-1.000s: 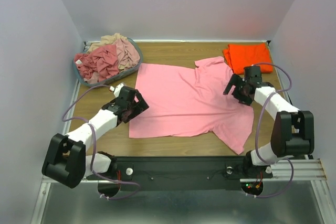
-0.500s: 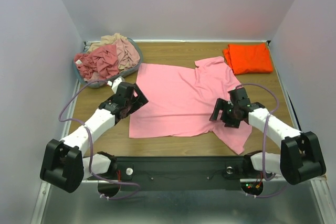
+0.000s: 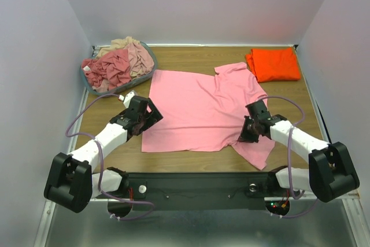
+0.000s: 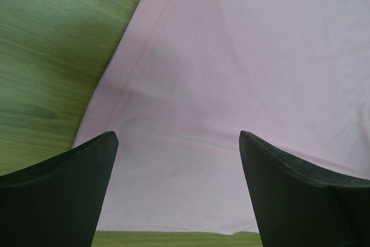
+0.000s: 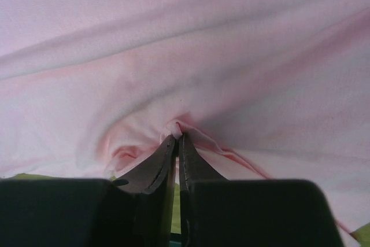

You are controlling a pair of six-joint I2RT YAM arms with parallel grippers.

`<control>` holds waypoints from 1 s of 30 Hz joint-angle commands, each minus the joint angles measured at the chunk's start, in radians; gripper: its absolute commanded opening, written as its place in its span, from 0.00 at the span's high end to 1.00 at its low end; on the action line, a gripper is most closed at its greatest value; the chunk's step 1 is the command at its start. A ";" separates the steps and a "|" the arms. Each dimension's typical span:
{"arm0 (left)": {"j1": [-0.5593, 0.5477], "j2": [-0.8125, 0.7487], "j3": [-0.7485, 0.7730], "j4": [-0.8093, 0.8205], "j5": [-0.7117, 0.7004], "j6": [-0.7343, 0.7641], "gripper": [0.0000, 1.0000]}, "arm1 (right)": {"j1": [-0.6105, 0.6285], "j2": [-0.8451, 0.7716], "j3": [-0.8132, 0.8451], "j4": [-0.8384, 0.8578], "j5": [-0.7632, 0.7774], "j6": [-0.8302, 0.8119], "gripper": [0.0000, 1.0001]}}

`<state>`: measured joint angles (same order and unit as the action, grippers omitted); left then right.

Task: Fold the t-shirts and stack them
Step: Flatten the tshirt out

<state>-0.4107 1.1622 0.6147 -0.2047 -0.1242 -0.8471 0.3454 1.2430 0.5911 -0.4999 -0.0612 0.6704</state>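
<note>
Plain light pink t-shirt (image 3: 199,108), no print, its hem stitching the same pink. The table (image 3: 191,56) is warm brown wood with fine grain streaks (the same wood looks olive green in the wrist views). A bright orange t-shirt (image 3: 273,63), also plain. The basket (image 3: 151,69) is grey-blue; the shirts in it are dusty rose (image 3: 110,70), with one beige (image 3: 124,43). The left arm (image 3: 107,138) and right arm (image 3: 298,137) are white with black joints and lilac cables (image 3: 78,121). The walls (image 3: 191,4) are pale lavender-white
</note>
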 commanded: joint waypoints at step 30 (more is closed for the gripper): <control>-0.002 -0.042 0.006 -0.002 -0.051 0.003 0.02 | 0.296 -0.416 -0.182 -0.095 -0.342 0.451 0.68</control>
<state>-0.4107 1.1427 0.6102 -0.1989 -0.1394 -0.8478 0.6174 0.8261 0.3355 -0.6373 -0.3077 1.1263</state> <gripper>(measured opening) 0.985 0.220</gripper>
